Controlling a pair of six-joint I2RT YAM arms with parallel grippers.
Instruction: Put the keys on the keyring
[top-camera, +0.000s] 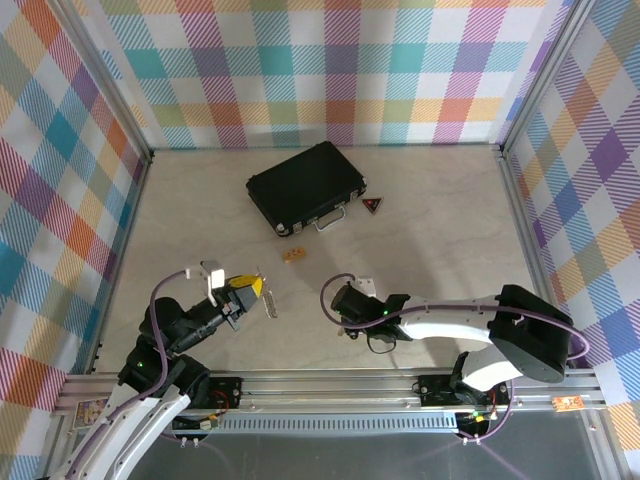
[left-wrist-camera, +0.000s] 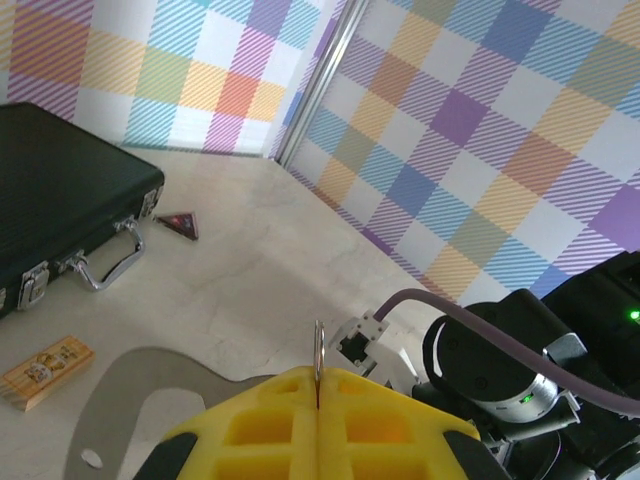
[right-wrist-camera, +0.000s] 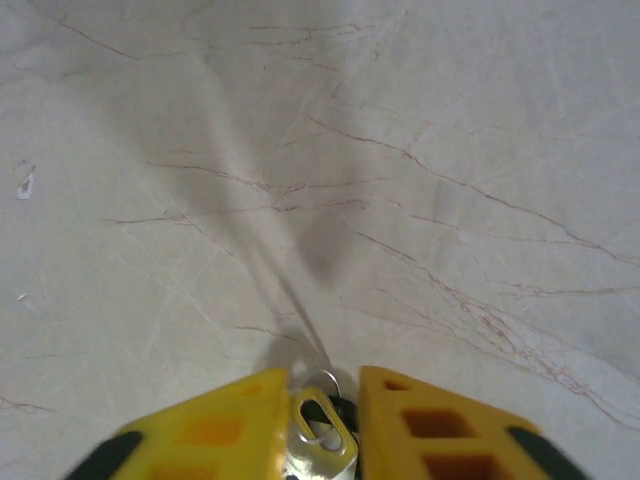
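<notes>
Showed the left tool (left-wrist-camera: 318, 386) clamped shut on a thin silver loop, held upright above the worktop (top-camera: 430, 220). Showed the right tool (right-wrist-camera: 324, 395) narrowly parted around the small oval keyring (right-wrist-camera: 320, 428); could not tell whether gripped.

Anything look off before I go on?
Nothing spilled or damaged. Only oddity: the black case lies skewed to the table edges. A key sits between the right gripper's parted fingers; whether it is clamped is unclear.
</notes>
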